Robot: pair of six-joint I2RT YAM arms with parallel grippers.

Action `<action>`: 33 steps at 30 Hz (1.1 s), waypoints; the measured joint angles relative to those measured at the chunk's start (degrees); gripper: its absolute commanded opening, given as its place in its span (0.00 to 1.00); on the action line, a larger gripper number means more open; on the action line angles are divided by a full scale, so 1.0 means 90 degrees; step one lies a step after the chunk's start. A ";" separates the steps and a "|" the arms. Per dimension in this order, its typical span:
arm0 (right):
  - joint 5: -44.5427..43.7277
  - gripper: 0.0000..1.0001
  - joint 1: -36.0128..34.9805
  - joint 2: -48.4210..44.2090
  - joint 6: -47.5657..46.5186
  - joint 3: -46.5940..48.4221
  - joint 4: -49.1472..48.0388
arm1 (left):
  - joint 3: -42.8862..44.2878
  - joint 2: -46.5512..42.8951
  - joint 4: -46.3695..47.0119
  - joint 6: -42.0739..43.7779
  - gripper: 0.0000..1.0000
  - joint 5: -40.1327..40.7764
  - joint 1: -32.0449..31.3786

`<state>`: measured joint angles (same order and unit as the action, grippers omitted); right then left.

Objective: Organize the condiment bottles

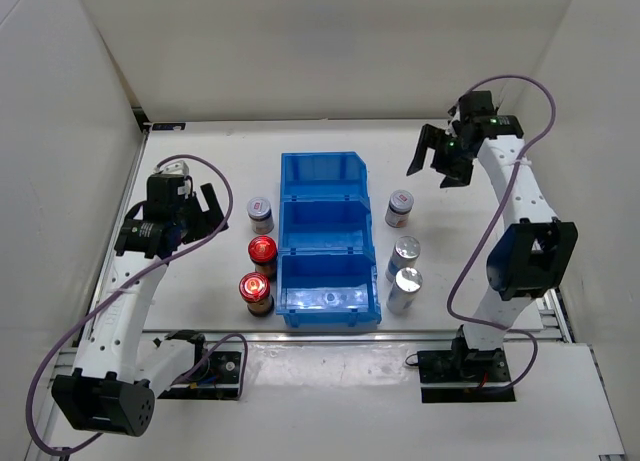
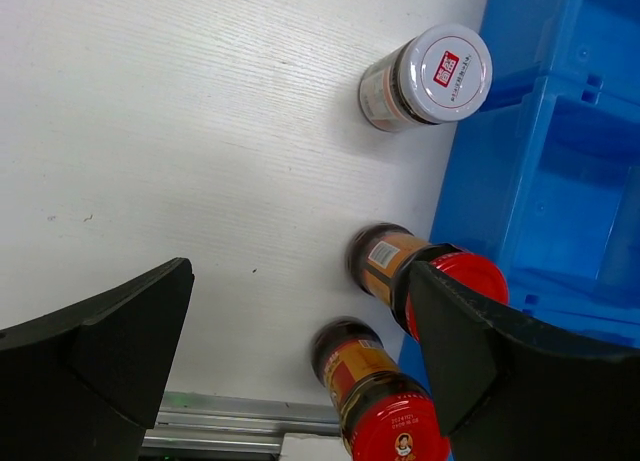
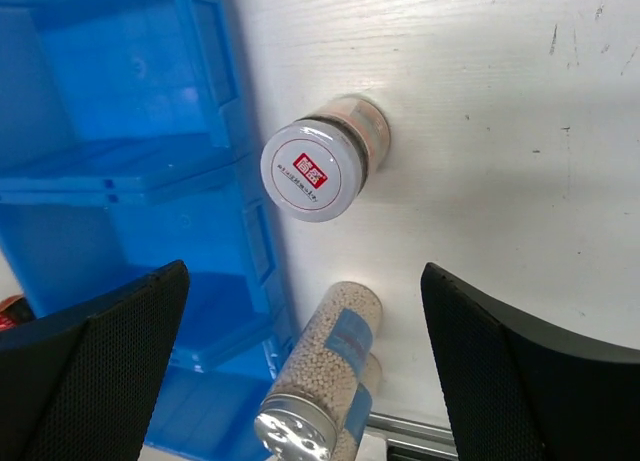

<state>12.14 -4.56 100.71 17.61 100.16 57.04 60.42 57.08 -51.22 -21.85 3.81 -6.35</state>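
Observation:
The condiment bottles stand upright on either side of a blue bin. To its left are a white bottle with a grey lid and two dark red-capped bottles. To its right are a second white bottle and two silver-capped bottles. My left gripper hangs open above the table, left of the red-capped bottles. My right gripper is raised and open, behind the right row, near the second white bottle. Neither holds anything.
The blue bin has three compartments in a row running front to back. White walls enclose the table at the back and both sides. A metal rail runs along the table's near edge.

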 measured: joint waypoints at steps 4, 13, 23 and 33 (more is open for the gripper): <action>-0.0712 1.00 -0.0474 0.0172 -0.0194 0.0114 0.0192 | -0.0061 -0.0024 0.0053 0.0044 1.00 0.0005 -0.0015; -0.2943 1.00 -0.1515 0.0338 -0.0216 0.0483 0.0529 | -0.0391 -0.0078 0.0083 0.0017 1.00 0.0039 -0.0061; -0.2212 1.00 -0.1494 0.1005 -0.0432 0.0573 0.0690 | -0.0391 -0.0078 0.0219 0.0015 1.00 -0.0022 -0.0119; -0.1756 1.00 -0.1564 0.1292 -0.0527 0.0442 0.0653 | -0.0391 -0.0075 0.0194 0.0044 1.00 -0.0075 -0.0393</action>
<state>-3.66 -18.63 112.33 12.86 104.14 62.92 56.90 56.40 -49.47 -21.45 3.14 -9.89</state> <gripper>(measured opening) 0.998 0.998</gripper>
